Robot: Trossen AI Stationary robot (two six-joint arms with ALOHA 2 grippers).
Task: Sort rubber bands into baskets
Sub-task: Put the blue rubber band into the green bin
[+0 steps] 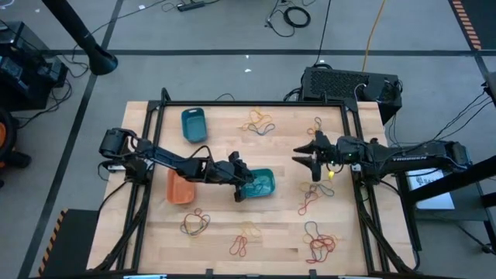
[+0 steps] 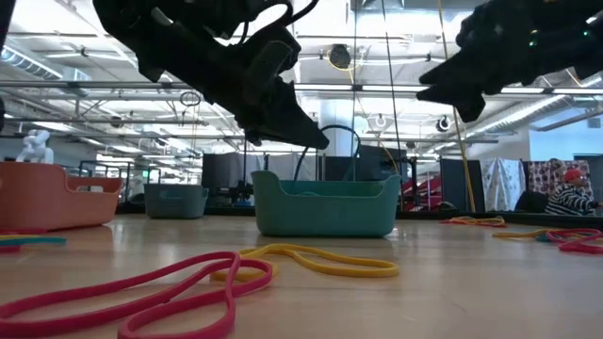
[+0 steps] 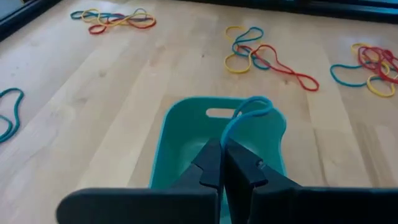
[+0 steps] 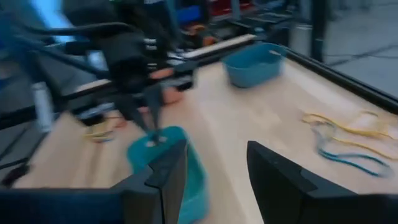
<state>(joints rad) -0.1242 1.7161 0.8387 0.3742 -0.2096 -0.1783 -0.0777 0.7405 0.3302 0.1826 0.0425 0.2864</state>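
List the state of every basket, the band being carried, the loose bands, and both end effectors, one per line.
Left end effector: shut on the blue-green band, over the teal basket.
Blue-green band: pinched, looping above the basket.
Teal basket: upright, mid-table.
Orange basket: upright.
Blue basket: upright.
Right end effector: open, empty.
Loose bands: scattered on the table.

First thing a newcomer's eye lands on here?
Probably the left gripper, jaws shut on a blue-green rubber band and hanging over the teal basket at mid-table. Next, the right gripper, jaws open and empty, hovering right of centre. Then the tangles of coloured bands scattered over the wooden table, with the orange basket and blue basket to the left.
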